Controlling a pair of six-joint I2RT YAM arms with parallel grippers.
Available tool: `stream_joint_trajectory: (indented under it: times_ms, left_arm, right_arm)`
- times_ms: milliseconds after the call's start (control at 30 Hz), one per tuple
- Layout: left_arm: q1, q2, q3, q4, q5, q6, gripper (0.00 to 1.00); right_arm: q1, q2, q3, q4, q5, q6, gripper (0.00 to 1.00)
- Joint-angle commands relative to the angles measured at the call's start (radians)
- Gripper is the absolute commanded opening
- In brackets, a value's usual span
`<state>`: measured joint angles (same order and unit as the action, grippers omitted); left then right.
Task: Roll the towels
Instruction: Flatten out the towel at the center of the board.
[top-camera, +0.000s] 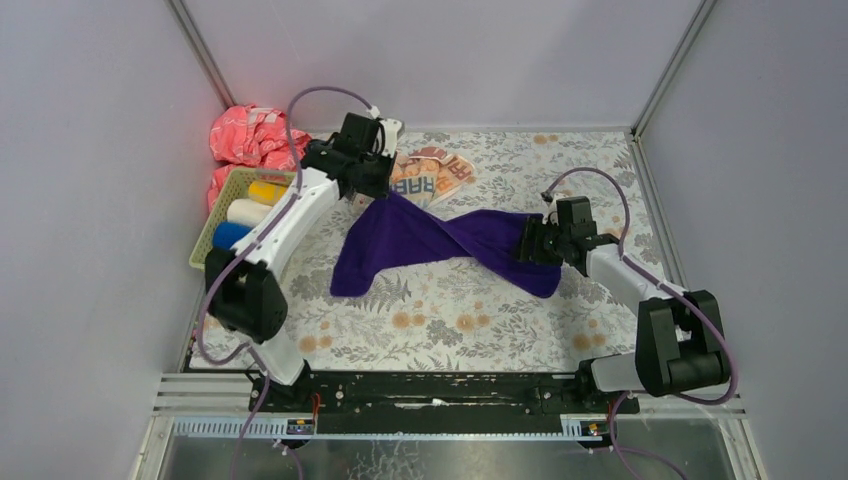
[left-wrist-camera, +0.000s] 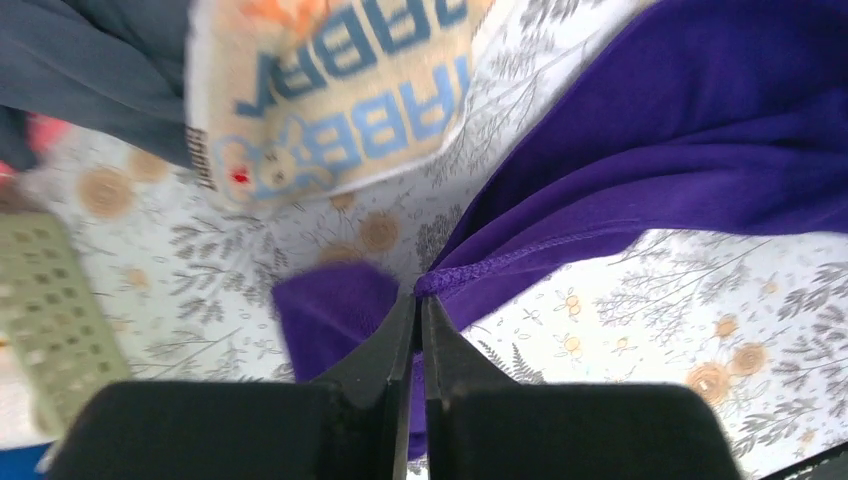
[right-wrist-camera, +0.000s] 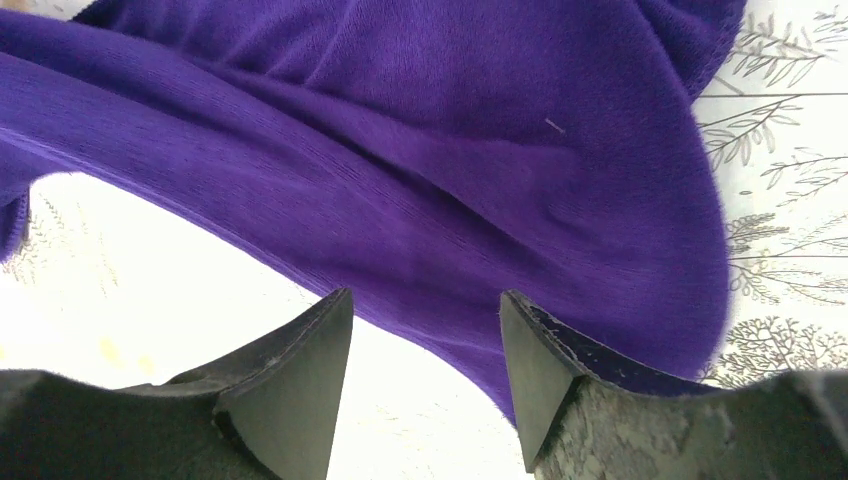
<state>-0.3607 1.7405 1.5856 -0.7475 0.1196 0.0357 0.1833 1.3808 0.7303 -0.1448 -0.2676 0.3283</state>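
Note:
A purple towel (top-camera: 440, 240) lies twisted across the middle of the floral cover. My left gripper (top-camera: 372, 192) is at its far left corner, shut on the stitched hem (left-wrist-camera: 470, 272), and the pinch shows in the left wrist view (left-wrist-camera: 420, 296). My right gripper (top-camera: 525, 243) hovers open over the towel's right end (right-wrist-camera: 450, 150), with no cloth between its fingers (right-wrist-camera: 300, 350). The cream "RABBIT" towel (top-camera: 432, 178) lies just behind the purple one (left-wrist-camera: 340, 100). A dark grey-blue towel (left-wrist-camera: 90, 70) shows at the left wrist view's top left.
A green basket (top-camera: 208, 240) at the left edge holds a yellow roll (top-camera: 267, 189), a white roll (top-camera: 248, 211) and a blue roll (top-camera: 230, 235). A crumpled pink cloth (top-camera: 250, 135) lies behind it. Grey walls enclose the table on three sides.

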Motion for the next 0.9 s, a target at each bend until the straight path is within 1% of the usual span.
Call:
stream_joint_trajectory:
  times_ms: [0,100,200,267,300,433,467,500,567,600,633,733,800,867]
  left_arm:
    - [-0.050,-0.112,0.081,-0.076,-0.202,-0.022,0.00]
    - [-0.166,-0.177,0.103,-0.132,-0.320,-0.054,0.00]
    - [-0.316,-0.289,0.028,-0.141,-0.411,-0.169,0.00]
    - [-0.389,-0.382,-0.077,-0.133,-0.435,-0.294,0.03]
    - [-0.419,-0.427,-0.155,-0.122,-0.434,-0.357,0.04]
    - [-0.506,-0.599,-0.463,-0.080,-0.320,-0.576,0.08]
    - [-0.521,-0.634,-0.528,-0.071,-0.288,-0.626,0.09]
    - [-0.531,-0.684,-0.603,-0.053,-0.256,-0.674,0.13]
    - [-0.536,-0.760,-0.678,-0.023,-0.216,-0.745,0.23]
    - [-0.535,-0.794,-0.694,-0.017,-0.225,-0.763,0.25]
    - [-0.534,-0.817,-0.699,-0.016,-0.245,-0.767,0.28]
    - [-0.534,-0.845,-0.671,-0.019,-0.328,-0.763,0.40]
    - [-0.531,-0.834,-0.653,-0.001,-0.375,-0.755,0.46]
    - [-0.514,-0.795,-0.639,0.034,-0.402,-0.728,0.48]
  right_arm:
    - [0.009,-0.075,0.053,-0.003,0.046,0.010,0.63]
    - [0.009,-0.111,0.058,-0.013,0.060,0.012,0.63]
    - [0.010,-0.151,0.058,-0.015,0.070,0.008,0.63]
    - [0.009,-0.165,0.060,-0.016,0.054,0.001,0.64]
    - [0.009,-0.165,0.064,-0.019,0.041,-0.004,0.64]
    - [0.009,-0.135,0.082,-0.052,-0.016,-0.017,0.64]
    - [0.009,-0.126,0.084,-0.060,-0.021,-0.021,0.64]
    - [0.010,-0.119,0.083,-0.065,-0.022,-0.020,0.64]
    - [0.011,-0.104,0.081,-0.065,-0.023,-0.020,0.64]
    - [0.011,-0.095,0.080,-0.065,-0.027,-0.020,0.64]
    - [0.011,-0.085,0.080,-0.066,-0.032,-0.019,0.64]
    - [0.015,-0.050,0.087,-0.067,-0.054,-0.017,0.64]
    - [0.026,-0.027,0.098,-0.068,-0.067,-0.022,0.64]
    - [0.041,-0.006,0.104,-0.062,-0.068,-0.024,0.64]
